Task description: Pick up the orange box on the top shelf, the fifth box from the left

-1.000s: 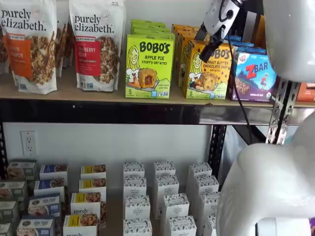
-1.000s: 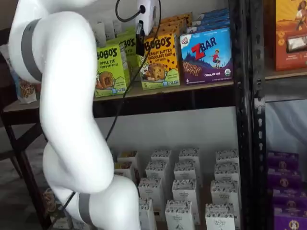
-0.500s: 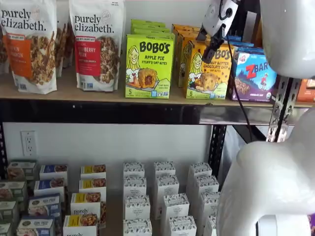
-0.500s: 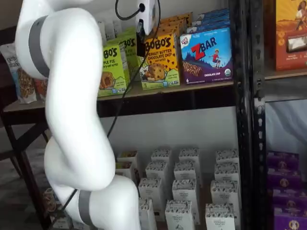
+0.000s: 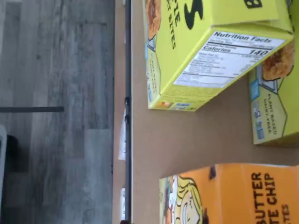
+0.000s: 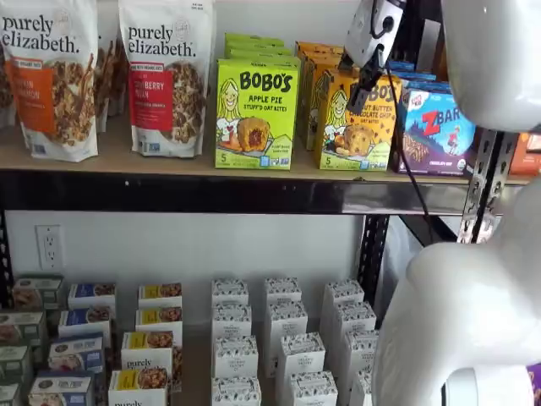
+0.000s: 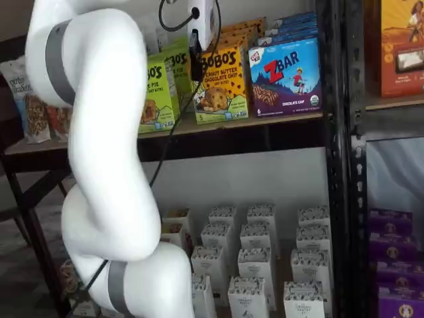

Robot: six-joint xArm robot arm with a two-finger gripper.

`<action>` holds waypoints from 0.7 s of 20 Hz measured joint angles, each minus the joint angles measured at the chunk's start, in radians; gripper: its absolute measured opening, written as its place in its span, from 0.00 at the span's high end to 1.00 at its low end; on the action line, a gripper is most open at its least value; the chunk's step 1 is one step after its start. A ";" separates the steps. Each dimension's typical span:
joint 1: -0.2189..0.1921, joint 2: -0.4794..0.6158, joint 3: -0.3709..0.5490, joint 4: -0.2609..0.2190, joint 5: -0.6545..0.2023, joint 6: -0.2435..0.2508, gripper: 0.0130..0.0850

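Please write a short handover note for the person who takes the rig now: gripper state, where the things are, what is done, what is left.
Gripper: in front of the orange box's upper part; only a dark finger shows side-on, so the jaws cannot be read and nothing is gripped.
Orange box: upright on the top shelf, between the green box and the blue box.
Done: approach to the box.
Left: close on it, lift it off the shelf.

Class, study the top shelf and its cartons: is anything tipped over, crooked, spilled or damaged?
Nothing stands out. On the top shelf the orange box, the green Bobo's carton and the blue ZBar carton all stand upright, facing front, with no spill or visible damage.
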 joint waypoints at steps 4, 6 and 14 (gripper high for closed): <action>0.009 0.020 -0.026 -0.006 0.024 0.010 0.00; 0.013 0.028 -0.037 -0.012 0.032 0.014 0.00; 0.035 0.058 -0.080 -0.069 0.062 0.030 0.00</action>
